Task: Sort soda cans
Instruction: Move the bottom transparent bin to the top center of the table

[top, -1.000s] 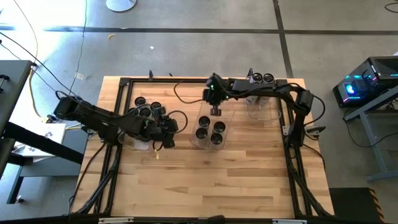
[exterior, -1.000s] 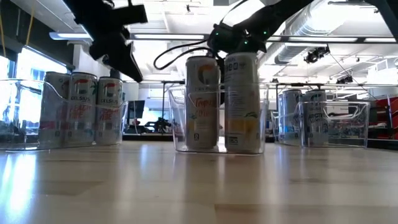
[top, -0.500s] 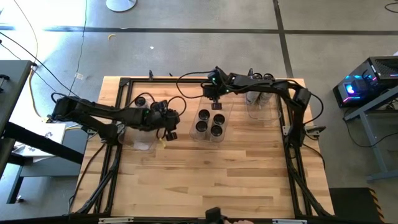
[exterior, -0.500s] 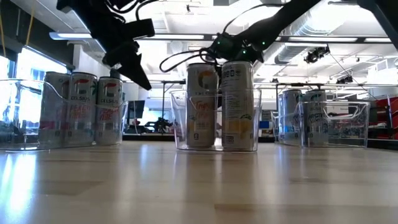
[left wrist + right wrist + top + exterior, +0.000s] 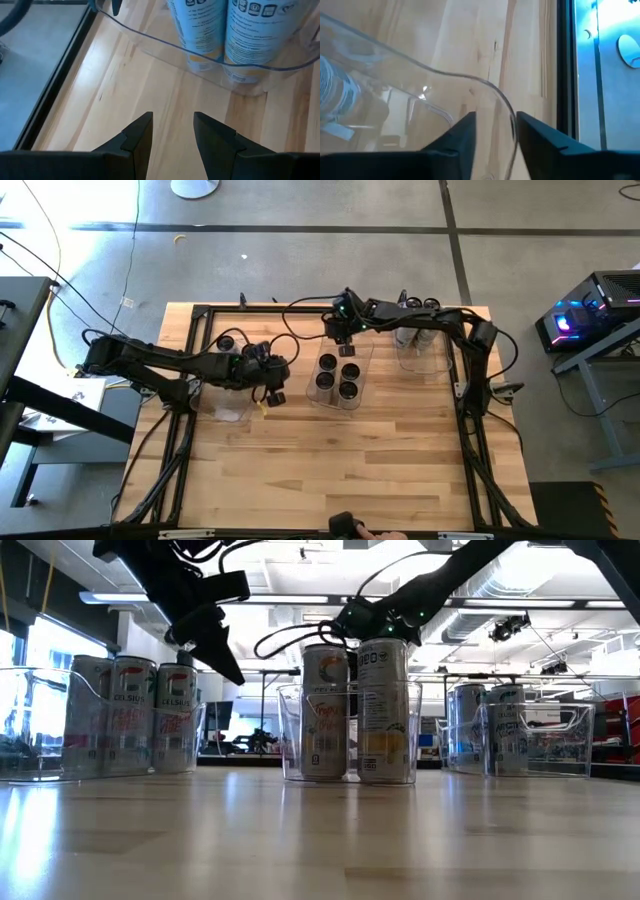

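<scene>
Right tool point(image 5: 343, 338), spread and empty, hovers over the middle clear bin's point(image 5: 362, 383) far rim; left tool point(image 5: 272, 394), spread, hangs above bare counter point(image 5: 330, 460).

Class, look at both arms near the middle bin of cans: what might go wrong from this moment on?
1. The right gripper hangs just above the middle bin's far rim; lifting carelessly, it might catch the clear wall and drag the bin.
2. The left gripper, empty and open, faces that bin; moving forward, it may bump the cans inside.
</scene>
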You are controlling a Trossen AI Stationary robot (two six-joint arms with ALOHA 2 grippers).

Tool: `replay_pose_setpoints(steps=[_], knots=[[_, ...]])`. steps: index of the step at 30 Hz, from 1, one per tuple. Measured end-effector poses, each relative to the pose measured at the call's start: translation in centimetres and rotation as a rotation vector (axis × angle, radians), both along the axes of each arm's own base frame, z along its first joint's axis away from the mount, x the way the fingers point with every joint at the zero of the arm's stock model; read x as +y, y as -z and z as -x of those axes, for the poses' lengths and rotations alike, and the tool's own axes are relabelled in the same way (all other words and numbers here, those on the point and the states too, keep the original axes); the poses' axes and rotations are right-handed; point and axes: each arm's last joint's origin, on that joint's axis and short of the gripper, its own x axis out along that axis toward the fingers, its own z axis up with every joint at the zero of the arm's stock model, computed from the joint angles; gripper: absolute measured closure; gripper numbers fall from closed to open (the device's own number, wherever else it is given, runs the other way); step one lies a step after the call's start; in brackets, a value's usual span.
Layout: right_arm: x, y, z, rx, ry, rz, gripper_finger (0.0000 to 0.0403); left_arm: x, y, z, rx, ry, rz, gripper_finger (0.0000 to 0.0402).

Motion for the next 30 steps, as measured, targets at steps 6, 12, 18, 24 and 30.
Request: replay_pose_setpoints(steps=[6, 12, 18, 24, 30], knots=[[-0.1, -1.3, -0.2, -0.024, 0.033, -0.011, 0.0217, -0.1, 0.1, 0.1, 0.014, 0.002, 0.028, 0.0267], [-0.4, -4.5, -0.2, -0.002, 0.106, 0.050, 0.0210, -0.1, 0.7, 0.4, 0.028, -0.011, 0.037, 0.0267], [0.0, -10.6, 1.0, -0.056, 0.263, 0.146, 0.0210, -0.1, 3.0, 1.4, -0.011, -0.039, 0.060, 0.0267], [4.9, -17.8, 4.4, -0.188, 0.364, 0.159, 0.0234, -0.6, 3.3, 1.6, -0.019, -0.028, 0.037, 0.0267], [13.4, -21.7, 7.7, -0.300, 0.332, -0.028, 0.0286, -0.9, 2.6, 0.9, -0.108, 0.041, 0.020, 0.0267]])
